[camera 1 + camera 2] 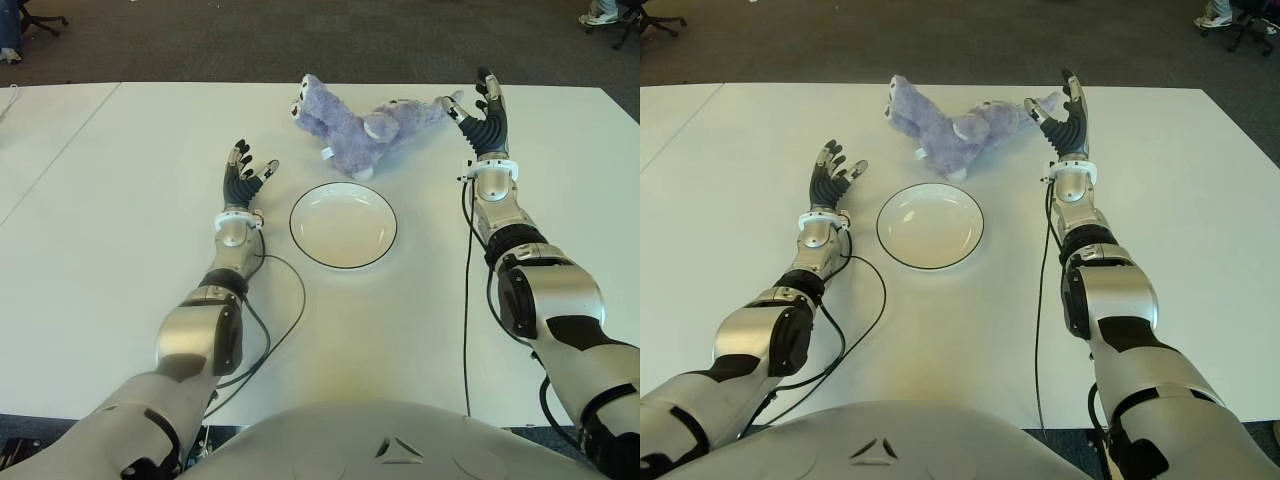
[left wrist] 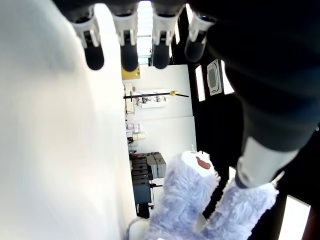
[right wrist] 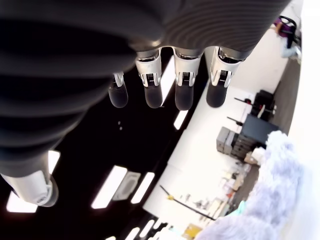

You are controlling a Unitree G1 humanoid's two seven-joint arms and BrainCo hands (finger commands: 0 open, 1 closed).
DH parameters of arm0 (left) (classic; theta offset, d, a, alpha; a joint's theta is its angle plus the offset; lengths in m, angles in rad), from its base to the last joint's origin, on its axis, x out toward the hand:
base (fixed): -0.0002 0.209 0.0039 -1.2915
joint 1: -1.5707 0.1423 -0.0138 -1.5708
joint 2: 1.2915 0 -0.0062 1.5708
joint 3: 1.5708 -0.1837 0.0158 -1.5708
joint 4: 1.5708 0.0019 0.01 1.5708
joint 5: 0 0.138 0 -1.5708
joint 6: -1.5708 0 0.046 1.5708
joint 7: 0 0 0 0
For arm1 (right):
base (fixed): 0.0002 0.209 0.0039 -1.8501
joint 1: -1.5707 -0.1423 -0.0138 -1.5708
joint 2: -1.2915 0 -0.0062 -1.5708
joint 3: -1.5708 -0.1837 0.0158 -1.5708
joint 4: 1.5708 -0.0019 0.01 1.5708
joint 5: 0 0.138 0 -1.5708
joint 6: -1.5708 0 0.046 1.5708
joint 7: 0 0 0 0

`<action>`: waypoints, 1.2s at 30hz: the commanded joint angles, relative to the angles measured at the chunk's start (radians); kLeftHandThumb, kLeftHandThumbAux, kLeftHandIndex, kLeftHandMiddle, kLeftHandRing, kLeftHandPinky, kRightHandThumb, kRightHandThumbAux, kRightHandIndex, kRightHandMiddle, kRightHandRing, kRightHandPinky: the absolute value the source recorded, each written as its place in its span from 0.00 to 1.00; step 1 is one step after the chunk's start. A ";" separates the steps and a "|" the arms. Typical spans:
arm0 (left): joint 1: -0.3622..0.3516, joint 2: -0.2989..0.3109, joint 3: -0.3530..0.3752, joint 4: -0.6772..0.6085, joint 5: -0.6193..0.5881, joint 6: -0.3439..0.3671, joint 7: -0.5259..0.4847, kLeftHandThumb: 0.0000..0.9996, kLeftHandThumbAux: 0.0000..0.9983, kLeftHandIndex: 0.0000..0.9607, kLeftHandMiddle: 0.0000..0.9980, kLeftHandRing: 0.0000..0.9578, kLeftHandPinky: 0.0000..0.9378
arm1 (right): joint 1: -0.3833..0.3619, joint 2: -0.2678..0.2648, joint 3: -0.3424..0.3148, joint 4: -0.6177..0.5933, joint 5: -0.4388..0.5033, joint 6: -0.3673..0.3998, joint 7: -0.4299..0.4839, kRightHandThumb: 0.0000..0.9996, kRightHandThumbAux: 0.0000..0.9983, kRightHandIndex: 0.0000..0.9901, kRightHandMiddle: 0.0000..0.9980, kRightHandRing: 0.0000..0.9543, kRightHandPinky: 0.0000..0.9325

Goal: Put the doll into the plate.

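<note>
A lavender plush doll point(image 1: 358, 125) lies on its side on the white table point(image 1: 120, 220), just beyond the white plate point(image 1: 343, 224) with a dark rim. The plate holds nothing. My right hand point(image 1: 484, 112) is raised at the doll's right end, fingers spread, thumb close to its ear; I cannot tell whether they touch. My left hand point(image 1: 243, 175) is open to the left of the plate, apart from it. The doll point(image 2: 192, 202) also shows in the left wrist view and as a fuzzy edge point(image 3: 275, 190) in the right wrist view.
Black cables point(image 1: 285, 320) trail from both wrists across the table toward me. A seam point(image 1: 60, 150) runs between this table and another at the left. Dark carpet point(image 1: 300, 40) and chair bases point(image 1: 612, 20) lie past the far edge.
</note>
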 commanded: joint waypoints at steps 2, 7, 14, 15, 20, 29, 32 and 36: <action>0.219 -0.056 -0.014 0.138 0.018 0.163 0.027 0.07 0.71 0.06 0.09 0.09 0.11 | -0.057 -0.059 0.116 0.016 -0.131 0.112 -0.041 0.28 0.53 0.00 0.03 0.04 0.03; 0.219 -0.059 -0.010 0.138 0.012 0.157 0.020 0.07 0.73 0.06 0.09 0.10 0.13 | -0.079 -0.083 0.171 0.023 -0.186 0.135 -0.064 0.35 0.54 0.00 0.03 0.04 0.03; 0.219 -0.062 -0.005 0.137 0.009 0.147 0.024 0.07 0.72 0.06 0.09 0.10 0.13 | -0.102 -0.114 0.218 0.033 -0.233 0.140 -0.079 0.40 0.52 0.00 0.04 0.05 0.06; 0.219 -0.062 -0.006 0.137 0.010 0.147 0.026 0.07 0.72 0.06 0.09 0.10 0.13 | -0.105 -0.117 0.225 0.035 -0.240 0.141 -0.082 0.41 0.52 0.00 0.04 0.05 0.07; 0.219 -0.064 -0.008 0.137 0.011 0.154 0.030 0.07 0.72 0.06 0.08 0.10 0.14 | -0.134 -0.134 0.273 0.052 -0.286 0.172 -0.087 0.41 0.49 0.00 0.03 0.06 0.06; 0.219 -0.061 -0.011 0.137 0.014 0.145 0.030 0.07 0.68 0.06 0.10 0.11 0.13 | -0.165 -0.147 0.344 0.081 -0.343 0.218 -0.081 0.41 0.46 0.00 0.01 0.03 0.07; 0.219 -0.059 -0.008 0.137 0.012 0.147 0.024 0.07 0.67 0.07 0.11 0.11 0.14 | -0.170 -0.152 0.366 0.087 -0.361 0.227 -0.075 0.42 0.45 0.00 0.00 0.02 0.07; 0.219 -0.056 -0.006 0.137 0.009 0.146 0.021 0.08 0.68 0.07 0.12 0.12 0.15 | -0.179 -0.159 0.400 0.097 -0.390 0.247 -0.064 0.46 0.43 0.00 0.00 0.02 0.08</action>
